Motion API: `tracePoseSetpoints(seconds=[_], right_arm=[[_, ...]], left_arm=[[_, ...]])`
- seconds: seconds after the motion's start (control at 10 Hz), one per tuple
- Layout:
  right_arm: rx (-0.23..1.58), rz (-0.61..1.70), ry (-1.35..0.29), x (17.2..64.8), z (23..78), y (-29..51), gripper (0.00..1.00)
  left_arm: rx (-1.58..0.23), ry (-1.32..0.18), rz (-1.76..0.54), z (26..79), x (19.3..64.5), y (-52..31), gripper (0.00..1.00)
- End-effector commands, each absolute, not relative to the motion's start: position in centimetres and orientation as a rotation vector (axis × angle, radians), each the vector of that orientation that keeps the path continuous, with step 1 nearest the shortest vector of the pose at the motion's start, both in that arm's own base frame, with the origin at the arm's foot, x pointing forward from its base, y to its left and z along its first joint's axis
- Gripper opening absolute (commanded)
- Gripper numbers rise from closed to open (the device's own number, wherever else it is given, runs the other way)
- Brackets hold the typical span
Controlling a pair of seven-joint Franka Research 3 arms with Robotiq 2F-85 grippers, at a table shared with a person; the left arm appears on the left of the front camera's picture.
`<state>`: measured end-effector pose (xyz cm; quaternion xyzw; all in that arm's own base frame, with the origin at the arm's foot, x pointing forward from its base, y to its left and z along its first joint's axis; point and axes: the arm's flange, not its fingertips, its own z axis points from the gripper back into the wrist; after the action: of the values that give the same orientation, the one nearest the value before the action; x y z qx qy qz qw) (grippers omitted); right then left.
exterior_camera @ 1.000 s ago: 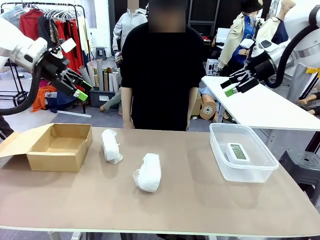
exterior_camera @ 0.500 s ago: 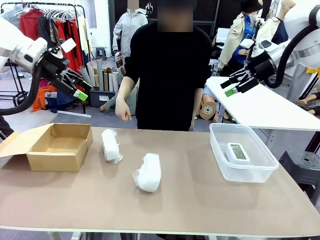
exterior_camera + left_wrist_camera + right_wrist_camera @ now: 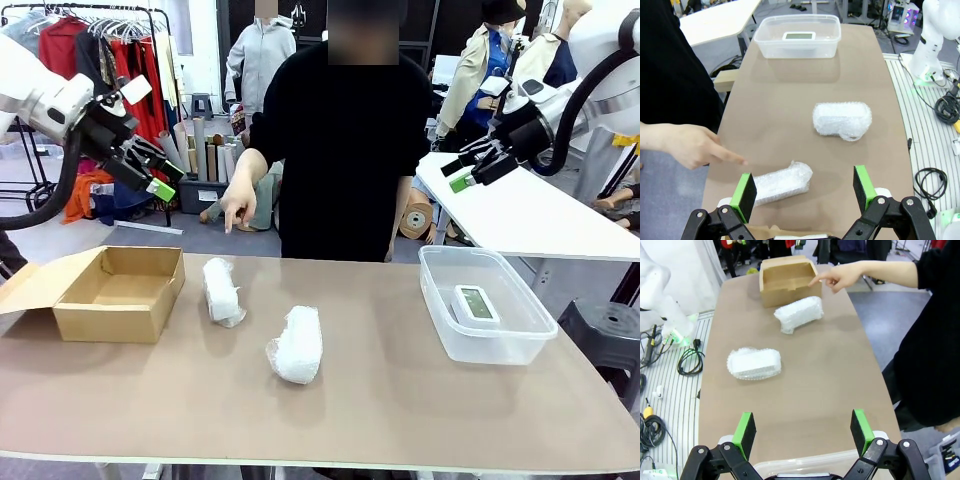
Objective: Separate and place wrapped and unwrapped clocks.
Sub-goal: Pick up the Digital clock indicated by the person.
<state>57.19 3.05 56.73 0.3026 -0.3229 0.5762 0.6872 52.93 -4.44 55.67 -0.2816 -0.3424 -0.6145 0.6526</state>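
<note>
Two wrapped clocks in white bubble wrap lie on the brown table: one (image 3: 222,290) (image 3: 779,182) (image 3: 800,312) near the cardboard box, the other (image 3: 297,344) (image 3: 842,120) (image 3: 754,363) nearer the middle. An unwrapped white clock (image 3: 476,303) (image 3: 799,36) lies inside the clear plastic tub (image 3: 530,327) (image 3: 832,37). My left gripper (image 3: 157,167) (image 3: 804,187) hangs open, high above the box. High over the right side, my right gripper (image 3: 468,168) (image 3: 803,427) is open too. The person's hand (image 3: 237,208) (image 3: 692,146) (image 3: 837,276) points a finger down toward the wrapped clock by the box.
An open cardboard box (image 3: 120,292) (image 3: 787,277) stands at the table's left. A person in black stands at the far edge. A white table (image 3: 530,215) is behind on the right. Cables (image 3: 932,180) lie on the floor.
The person's hand has risen from their side and now points a finger down above the far wrapped clock. Both arms and the clocks have stayed put.
</note>
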Motion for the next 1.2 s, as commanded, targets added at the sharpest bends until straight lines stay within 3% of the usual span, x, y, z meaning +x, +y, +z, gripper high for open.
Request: tracePoseSetpoints(seconds=[0.0,1.1], right_arm=[[0.677,1.290,-0.725,57.17,56.79,3.07,1.00],[0.677,1.290,-0.725,57.17,56.79,3.07,1.00]], left_arm=[[-0.637,-0.782,-1.395,55.90,52.86,-4.43,1.00],[-0.637,-0.782,-1.395,55.90,52.86,-4.43,1.00]])
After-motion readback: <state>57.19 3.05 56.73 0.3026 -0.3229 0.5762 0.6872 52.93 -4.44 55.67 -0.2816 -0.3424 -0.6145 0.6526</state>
